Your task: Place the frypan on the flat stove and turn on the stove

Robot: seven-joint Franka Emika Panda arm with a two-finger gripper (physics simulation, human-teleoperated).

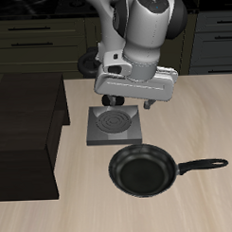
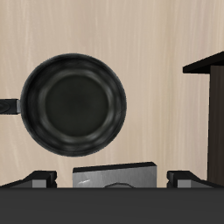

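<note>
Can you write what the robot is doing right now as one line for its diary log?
gripper: above flat stove, holding nothing, open/shut unclear | frypan: on table, nearer front edge, not on stove | stage: pan not yet picked up

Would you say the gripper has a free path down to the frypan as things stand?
Probably yes. The frypan lies alone on bare table nearer the front edge than the stove, with nothing on or over it. The gripper hangs above the stove, so a short move forward should do.

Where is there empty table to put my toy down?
Bare wood lies along the table's front edge, in front of the frypan, and beyond its handle. It is crowded between the flat stove, the frypan and the dark brown box, under the gripper.
</note>
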